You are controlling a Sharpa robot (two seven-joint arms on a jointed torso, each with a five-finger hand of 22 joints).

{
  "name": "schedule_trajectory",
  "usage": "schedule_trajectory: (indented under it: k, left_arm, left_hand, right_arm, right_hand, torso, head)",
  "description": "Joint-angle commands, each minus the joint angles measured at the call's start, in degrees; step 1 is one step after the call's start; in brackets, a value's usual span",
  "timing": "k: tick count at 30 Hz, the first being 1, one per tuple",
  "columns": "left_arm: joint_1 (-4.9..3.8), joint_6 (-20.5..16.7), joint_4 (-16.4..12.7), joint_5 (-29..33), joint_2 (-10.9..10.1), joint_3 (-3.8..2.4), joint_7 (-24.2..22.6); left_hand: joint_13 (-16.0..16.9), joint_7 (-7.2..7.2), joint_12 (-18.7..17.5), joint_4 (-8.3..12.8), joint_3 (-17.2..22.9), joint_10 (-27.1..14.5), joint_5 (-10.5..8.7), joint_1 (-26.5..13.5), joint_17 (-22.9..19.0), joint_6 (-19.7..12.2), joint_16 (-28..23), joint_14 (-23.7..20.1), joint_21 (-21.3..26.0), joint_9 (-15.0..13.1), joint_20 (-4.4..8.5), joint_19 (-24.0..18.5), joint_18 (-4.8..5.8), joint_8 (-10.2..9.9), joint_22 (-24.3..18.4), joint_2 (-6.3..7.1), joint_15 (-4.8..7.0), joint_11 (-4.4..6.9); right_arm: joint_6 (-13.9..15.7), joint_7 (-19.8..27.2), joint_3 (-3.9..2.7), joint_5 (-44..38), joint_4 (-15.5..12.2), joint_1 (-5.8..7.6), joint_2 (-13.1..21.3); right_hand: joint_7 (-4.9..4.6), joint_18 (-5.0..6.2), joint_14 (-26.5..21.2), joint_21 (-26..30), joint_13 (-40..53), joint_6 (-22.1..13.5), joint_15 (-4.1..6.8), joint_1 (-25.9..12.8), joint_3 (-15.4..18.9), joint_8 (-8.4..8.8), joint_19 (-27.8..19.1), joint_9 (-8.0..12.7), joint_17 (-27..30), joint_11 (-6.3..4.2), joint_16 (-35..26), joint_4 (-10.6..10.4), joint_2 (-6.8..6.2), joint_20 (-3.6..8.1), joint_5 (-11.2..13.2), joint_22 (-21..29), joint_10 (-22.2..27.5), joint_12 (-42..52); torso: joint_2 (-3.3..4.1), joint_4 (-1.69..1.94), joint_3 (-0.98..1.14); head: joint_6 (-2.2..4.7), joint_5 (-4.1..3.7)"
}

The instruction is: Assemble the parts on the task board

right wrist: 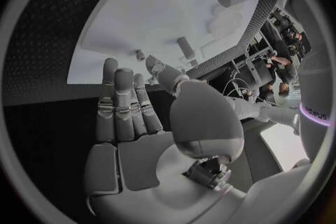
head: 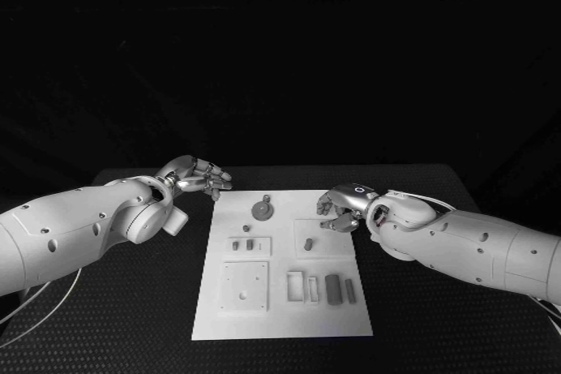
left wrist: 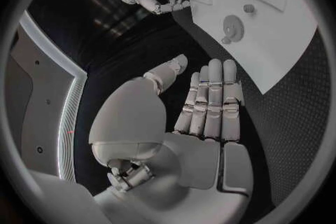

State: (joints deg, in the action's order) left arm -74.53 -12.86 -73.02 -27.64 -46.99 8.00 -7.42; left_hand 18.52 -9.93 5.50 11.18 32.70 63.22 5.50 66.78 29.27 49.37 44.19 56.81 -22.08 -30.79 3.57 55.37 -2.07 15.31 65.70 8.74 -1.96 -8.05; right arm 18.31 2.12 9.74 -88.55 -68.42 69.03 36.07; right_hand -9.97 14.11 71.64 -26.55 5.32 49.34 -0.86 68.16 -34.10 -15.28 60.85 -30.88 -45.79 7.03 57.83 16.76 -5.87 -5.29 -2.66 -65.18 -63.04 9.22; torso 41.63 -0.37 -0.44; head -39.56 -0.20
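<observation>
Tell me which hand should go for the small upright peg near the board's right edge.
Right, probably. The right hand hovers over the task board's right edge, close above the peg. The left hand sits off the board's far left corner, farther away. Both hold nothing.

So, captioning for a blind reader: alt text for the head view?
A white task board with small grey parts lies on a black table; the left hand and right hand hover at its far corners, holding nothing.

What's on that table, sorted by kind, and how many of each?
Robot hands: 2, left hand and right hand
White task board: 1
Small grey parts on the board: about 9; some too small to separate
Total: about 12
</observation>
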Motion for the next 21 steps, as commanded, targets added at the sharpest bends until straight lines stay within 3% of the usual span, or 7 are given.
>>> schedule_trajectory:
  k: [1, 7, 16, 17, 20, 21]
  left_arm:
    - [-0.06, -0.52, -0.12, 0.53, 0.13, -0.03, -0.74]
    - [-0.06, -0.71, -0.11, 0.57, 0.13, -0.03, -0.64]
    - [-0.06, -0.59, 0.01, 0.67, 0.17, -0.02, -0.62]
    - [-0.06, -0.6, 0.01, 0.67, 0.14, -0.02, -0.63]
    - [-0.06, -0.63, 0.0, 0.77, 0.1, -0.02, -0.58]
    - [-0.06, -0.58, 0.03, 0.78, 0.11, -0.02, -0.59]
  left_hand:
    - [-0.05, -0.37, -0.3, -0.13, -0.22, -0.37, 0.25, -0.28, 0.11, -0.08, -0.28, -0.08, 0.36, 0.1, -0.06, -0.3, -1.13, 0.34, -0.05, 0.24, -0.25, 0.14]
    - [-0.06, -0.57, -0.29, -0.21, -0.25, -0.38, 0.25, -0.28, 0.29, -0.44, -0.38, -0.04, 0.43, 0.24, -0.08, -0.25, -1.15, 0.23, -0.02, 0.3, -0.25, 0.14]
    - [-0.08, -0.67, -0.3, -0.25, -0.26, -0.41, 0.25, -0.26, 0.41, -0.67, -0.46, -0.02, 0.48, 0.32, -0.08, -0.21, -1.17, 0.18, 0.0, 0.34, -0.26, 0.13]
    - [-0.08, -0.67, -0.3, -0.25, -0.26, -0.41, 0.25, -0.26, 0.42, -0.67, -0.46, -0.02, 0.48, 0.32, -0.08, -0.21, -1.17, 0.18, 0.0, 0.34, -0.26, 0.13]
    - [-0.08, -0.69, -0.3, -0.27, -0.27, -0.42, 0.24, -0.27, 0.45, -0.72, -0.48, -0.01, 0.49, 0.34, -0.09, -0.2, -1.17, 0.18, 0.0, 0.35, -0.26, 0.12]
    - [-0.08, -0.7, -0.3, -0.28, -0.28, -0.42, 0.24, -0.28, 0.46, -0.73, -0.48, -0.01, 0.5, 0.34, -0.09, -0.2, -1.17, 0.18, 0.01, 0.36, -0.26, 0.12]
  right_arm:
    - [1.7, -0.79, -0.01, -1.28, 0.17, -0.2, -0.3]
    - [1.44, -0.83, 0.0, -2.13, 0.21, -0.56, -0.68]
    - [3.82, -1.32, 0.01, -2.11, 1.22, -1.12, -0.99]
    - [3.9, -1.24, 0.01, -1.73, 1.3, -1.12, -1.01]
    - [4.07, -0.96, 0.01, -0.74, 1.57, -1.12, -1.03]
    - [3.51, -0.77, 0.01, -0.58, 1.58, -1.12, -1.02]
  right_hand:
    - [-0.11, 0.4, -0.28, -0.42, 0.28, 0.35, 0.69, -0.23, 0.03, -0.09, -0.6, 0.06, -0.19, -0.37, 0.33, -0.2, -0.58, -0.07, -0.05, -0.65, -0.74, 0.22]
    - [0.36, 0.43, -0.85, -0.76, 0.08, 1.42, 0.46, -0.34, -0.11, -0.59, -1.2, 0.06, -0.26, -0.12, 0.66, -0.19, -0.9, -0.11, -0.05, -1.65, 0.02, -0.65]
    - [1.73, 0.78, -0.36, -1.71, 0.68, 4.71, 1.65, -1.08, -0.46, -2.04, -0.66, -0.1, -0.28, -1.35, 1.55, -0.3, -0.19, -0.08, -0.05, -3.14, -3.53, 0.4]
    - [1.7, 0.76, -0.51, -1.64, 0.64, 4.63, 1.63, -1.15, -0.48, -1.97, -0.82, -0.05, -0.23, -1.32, 1.46, -0.29, -0.23, -0.11, -0.05, -3.16, -3.44, 0.29]
    - [0.04, 0.48, -2.05, -0.78, -0.65, 0.08, -0.04, -0.7, -0.71, 0.67, -2.51, 1.18, 0.3, 0.33, 0.52, -0.14, -1.75, -0.44, -0.04, -3.27, 1.01, -2.57]
    - [0.65, 0.4, -2.32, -0.66, -0.9, -1.24, -0.39, -0.42, -0.74, 1.33, -2.82, 1.45, 0.38, 0.7, 0.45, -0.12, -2.24, -0.56, -0.03, -3.37, 1.71, -3.07]
  torso:
    - [-0.01, -0.03, -0.05]
    - [-0.03, -0.06, -0.04]
    - [-0.02, 0.05, -0.06]
    - [-0.01, 0.06, -0.06]
    - [0.0, -0.07, -0.11]
    - [-0.01, -0.1, -0.11]
  head:
    - [0.0, 0.0]
    - [-0.07, 0.08]
    - [-0.19, 0.06]
    - [-0.19, 0.06]
    - [-0.25, 0.21]
    - [-0.27, 0.24]
